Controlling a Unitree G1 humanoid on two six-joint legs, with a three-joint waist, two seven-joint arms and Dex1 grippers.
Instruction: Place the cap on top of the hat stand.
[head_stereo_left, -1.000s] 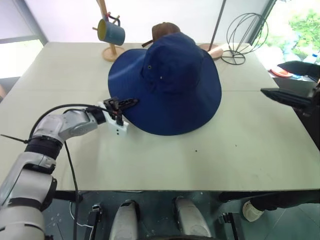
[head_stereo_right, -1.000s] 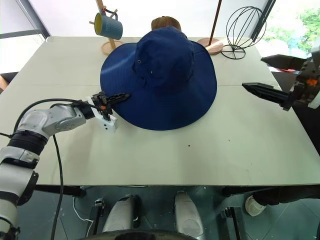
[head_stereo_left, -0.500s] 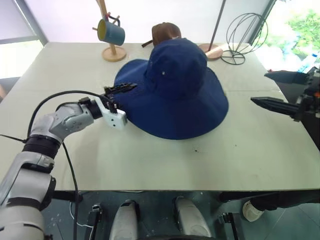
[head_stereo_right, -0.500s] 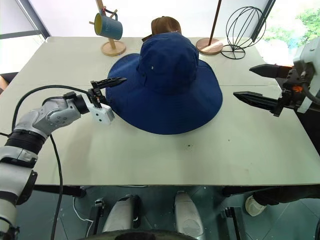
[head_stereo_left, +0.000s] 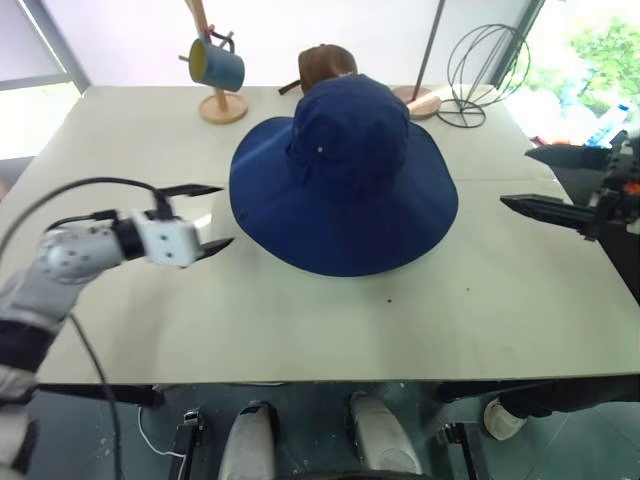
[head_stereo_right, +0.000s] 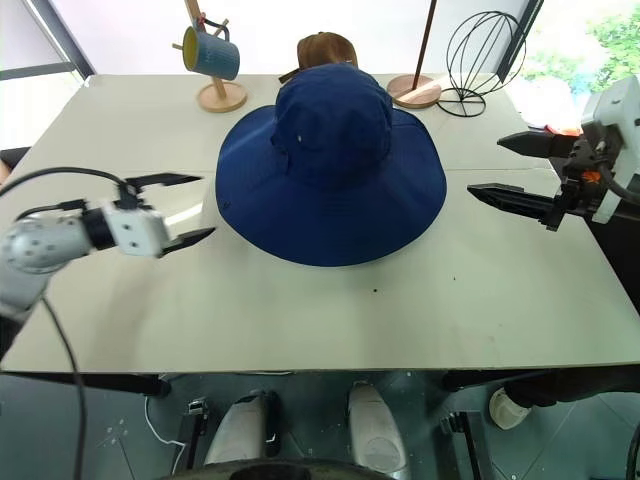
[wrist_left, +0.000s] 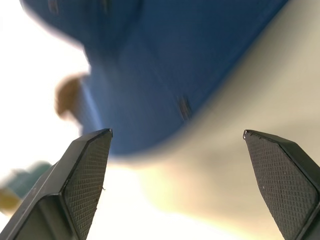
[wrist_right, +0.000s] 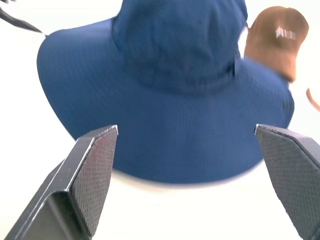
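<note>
The navy blue cap (head_stereo_left: 345, 170) sits in the middle of the table, its crown raised and its wide brim drooping but clear of the tabletop. The hat stand is hidden, and I cannot tell whether it is under the cap. My left gripper (head_stereo_left: 225, 215) hovers open just left of the brim, apart from it, with nothing between its fingers. In the left wrist view the brim (wrist_left: 165, 65) lies ahead of that gripper (wrist_left: 177, 132). My right gripper (head_stereo_right: 485, 165) stands open to the right of the cap, pointing at it, clear of the brim (wrist_right: 175, 125).
A wooden mug tree with a blue mug (head_stereo_left: 218, 68) stands at the back left. A brown cap (head_stereo_left: 328, 62) sits just behind the navy one. A round wooden base with a pole (head_stereo_left: 418, 100) and a wire-globe stand (head_stereo_left: 480, 60) are at the back right.
My left gripper let go of the cap's brim, opened wide, rolled and drew back to the left. The brim stayed sloping above the table. The right gripper barely moved.
</note>
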